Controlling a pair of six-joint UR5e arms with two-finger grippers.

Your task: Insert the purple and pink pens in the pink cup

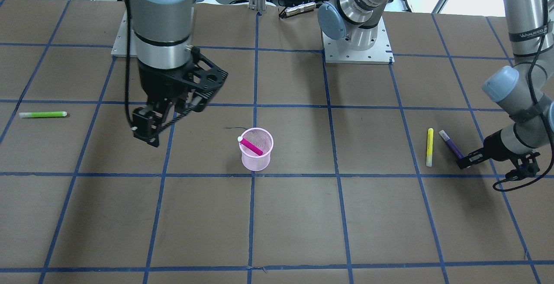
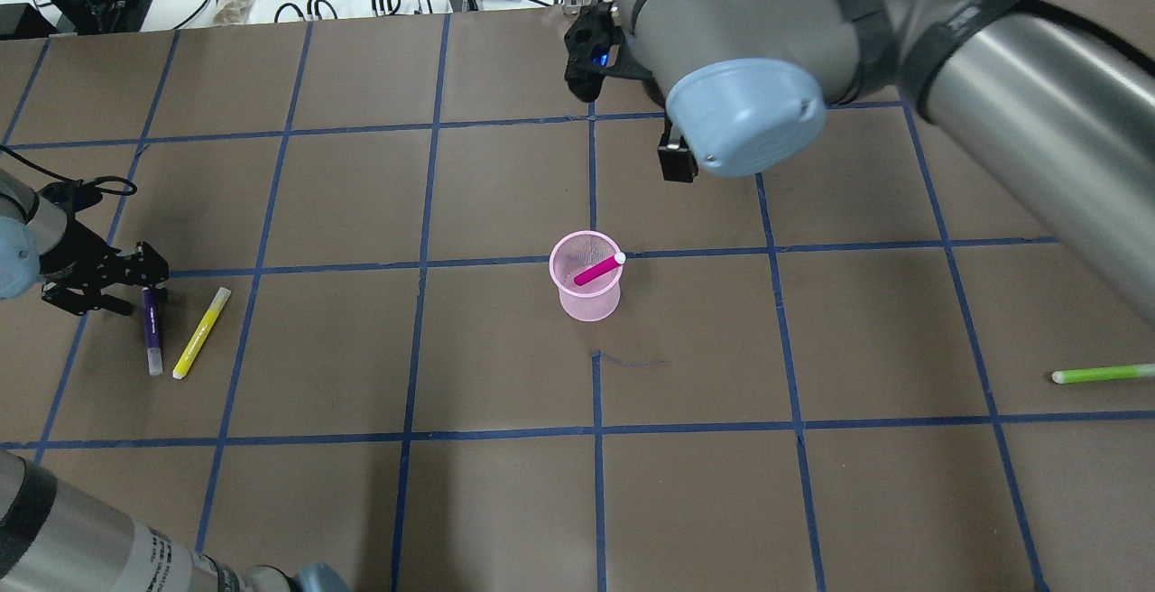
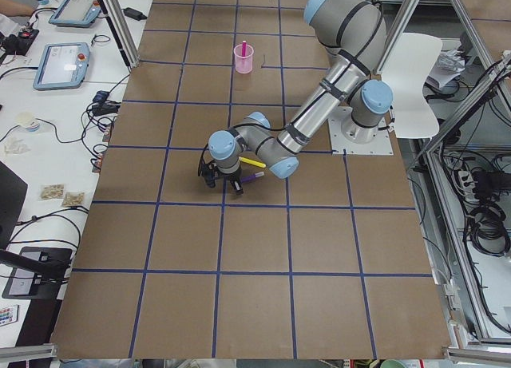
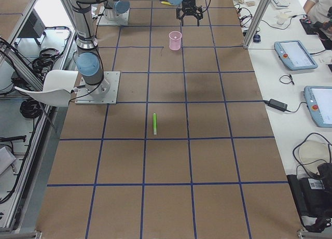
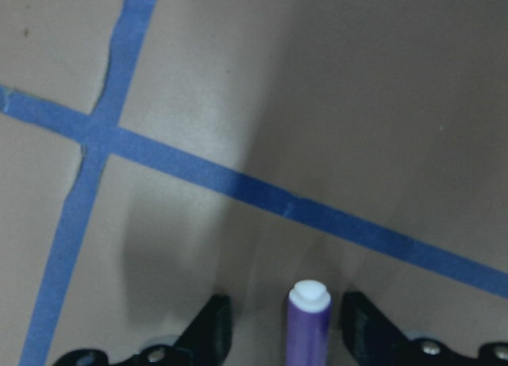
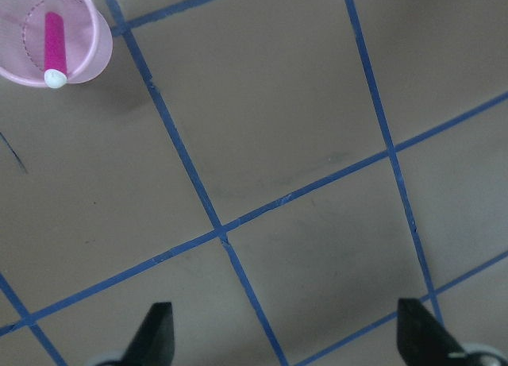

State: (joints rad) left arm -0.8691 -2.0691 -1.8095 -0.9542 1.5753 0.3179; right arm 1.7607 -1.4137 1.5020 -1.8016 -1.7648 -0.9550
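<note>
Left wrist-mounted view: my left claw (image 5: 286, 306) stands open, one finger on each side of the purple pen (image 5: 308, 334), with bare paper showing in both gaps. Nothing is gripped yet. The pen's long axis runs straight away from the claw, white cap at the far end, so I judge the jaws are across the barrel and only need to shut.

The overhead view adds what the wrist cannot. The claw is at the pen's dark end, and the yellow pen (image 2: 201, 332) lies just beside it on the side toward the cup, apart from my fingers.

The pink cup (image 2: 588, 296) stands upright well away toward the table's middle, with the pink pen (image 2: 597, 270) already leaning inside it.

My right claw (image 6: 286, 334) hangs open and empty, nearer the cup than the left, but far from the purple pen. The pick is the left arm's
</note>
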